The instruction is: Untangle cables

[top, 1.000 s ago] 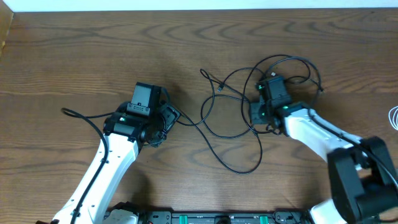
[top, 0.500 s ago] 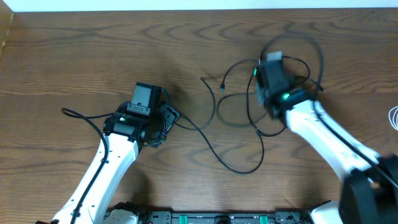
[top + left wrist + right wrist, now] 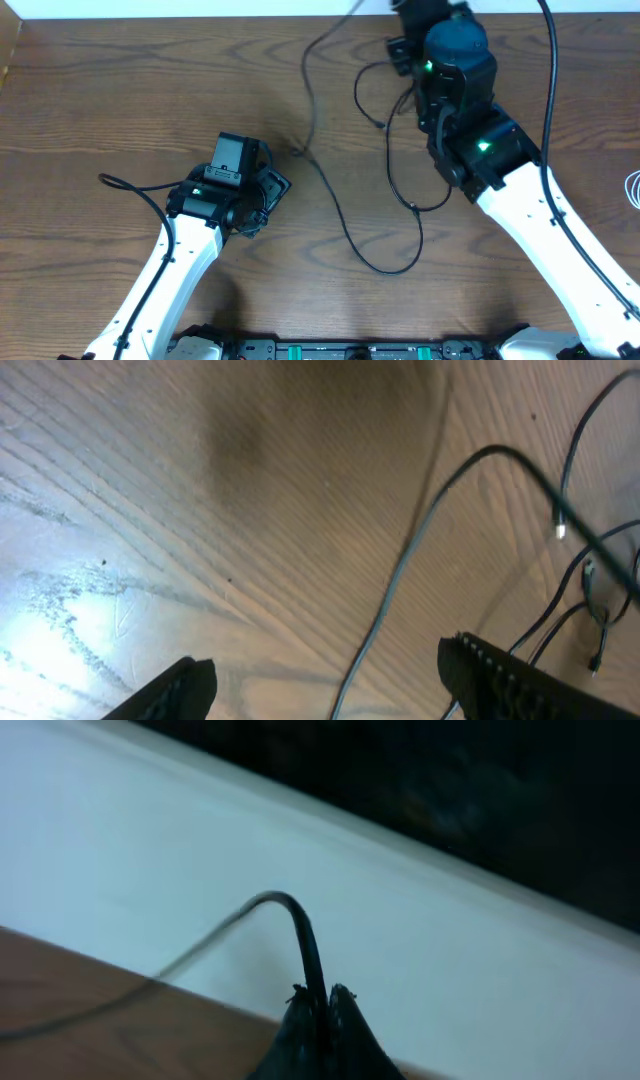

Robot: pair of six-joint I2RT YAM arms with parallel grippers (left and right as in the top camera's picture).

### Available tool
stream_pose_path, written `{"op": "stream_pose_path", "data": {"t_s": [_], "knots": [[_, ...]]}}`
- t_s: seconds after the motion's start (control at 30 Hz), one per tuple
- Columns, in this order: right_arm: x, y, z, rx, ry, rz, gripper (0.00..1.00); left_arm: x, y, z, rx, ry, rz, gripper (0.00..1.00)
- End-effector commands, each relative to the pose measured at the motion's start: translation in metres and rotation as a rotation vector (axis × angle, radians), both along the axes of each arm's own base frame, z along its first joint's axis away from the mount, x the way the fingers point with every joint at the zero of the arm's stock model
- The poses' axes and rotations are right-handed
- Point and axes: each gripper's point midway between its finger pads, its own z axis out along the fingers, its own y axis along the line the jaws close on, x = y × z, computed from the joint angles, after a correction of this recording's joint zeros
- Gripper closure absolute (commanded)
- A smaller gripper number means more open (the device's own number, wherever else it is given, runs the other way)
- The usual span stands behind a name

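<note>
The black cables [image 3: 345,228] lie in loose loops on the wooden table [image 3: 120,90], and one strand rises from them toward the far edge. My right gripper [image 3: 412,10] is raised high at that edge. In the right wrist view the right gripper [image 3: 318,996] is shut on a black cable [image 3: 302,925] that arcs up and off to the left. My left gripper [image 3: 272,190] rests low at the left of the tangle. Its jaws stand open in the left wrist view, left gripper [image 3: 325,660], with a cable strand [image 3: 392,595] running on the table between the fingers, untouched.
A white cable [image 3: 633,188] shows at the right edge of the table. A white wall band [image 3: 200,8] runs along the far edge. Plug ends [image 3: 560,530] and more strands lie to the right in the left wrist view.
My right gripper closed on a black cable and rose toward the far edge, pulling the loops up and stretching them. The strand near the left gripper slid away. The left arm stayed still.
</note>
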Motion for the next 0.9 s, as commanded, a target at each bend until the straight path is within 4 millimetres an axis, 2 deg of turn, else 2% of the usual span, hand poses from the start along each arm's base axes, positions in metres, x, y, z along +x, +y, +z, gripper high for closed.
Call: {"op": "stream_pose_path", "data": {"t_s": [0.0, 0.03, 0.1, 0.17, 0.23, 0.37, 0.47, 0.5, 0.53, 0.57, 0.63, 0.67, 0.7, 0.83, 0.87], "knots": [[-0.033, 0.072, 0.016, 0.028, 0.013, 0.366, 0.99, -0.001, 0.003, 0.000, 0.015, -0.003, 0.008, 0.25], [-0.042, 0.085, 0.007, 0.042, 0.057, 0.433, 0.99, -0.001, 0.003, 0.000, 0.015, -0.002, 0.008, 0.24], [-0.054, 0.102, -0.027, 0.063, 0.203, 0.504, 0.99, -0.001, 0.003, 0.000, 0.015, -0.002, 0.008, 0.24], [-0.058, 0.107, -0.073, 0.085, 0.389, 0.490, 0.99, -0.001, 0.003, 0.000, 0.015, -0.002, 0.008, 0.24], [-0.061, 0.106, -0.130, 0.107, 0.597, 0.425, 0.99, -0.001, 0.003, 0.000, 0.015, -0.002, 0.008, 0.24], [-0.069, 0.114, -0.203, 0.041, 0.820, 0.433, 0.98, 0.000, 0.004, 0.000, 0.019, -0.004, 0.011, 0.24], [-0.066, 0.110, -0.226, -0.014, 0.862, 0.414, 0.65, 0.000, 0.005, -0.001, 0.022, -0.003, 0.011, 0.24], [-0.062, 0.106, -0.227, -0.015, 0.858, 0.384, 0.38, 0.000, 0.005, -0.001, 0.022, -0.003, 0.011, 0.24], [-0.055, 0.097, -0.227, -0.006, 0.847, 0.318, 0.03, 0.000, 0.005, -0.001, 0.021, -0.003, 0.011, 0.24], [-0.048, 0.087, -0.227, 0.004, 0.834, 0.252, 0.01, 0.000, 0.004, -0.001, 0.021, -0.003, 0.011, 0.25], [-0.031, 0.054, -0.225, 0.047, 0.795, 0.044, 0.01, 0.000, 0.004, -0.001, 0.021, -0.003, 0.011, 0.24], [-0.022, 0.029, -0.225, 0.093, 0.784, -0.092, 0.01, 0.000, 0.005, -0.001, 0.022, -0.003, 0.011, 0.25], [-0.019, 0.015, -0.228, 0.139, 0.794, -0.154, 0.01, 0.000, 0.005, -0.001, 0.022, -0.003, 0.011, 0.25], [-0.004, -0.016, -0.252, 0.226, 0.855, -0.223, 0.02, 0.000, 0.007, -0.001, 0.033, -0.007, 0.016, 0.25], [-0.001, -0.022, -0.262, 0.236, 0.878, -0.233, 0.06, 0.001, 0.007, -0.001, 0.035, -0.008, 0.018, 0.25]]}}
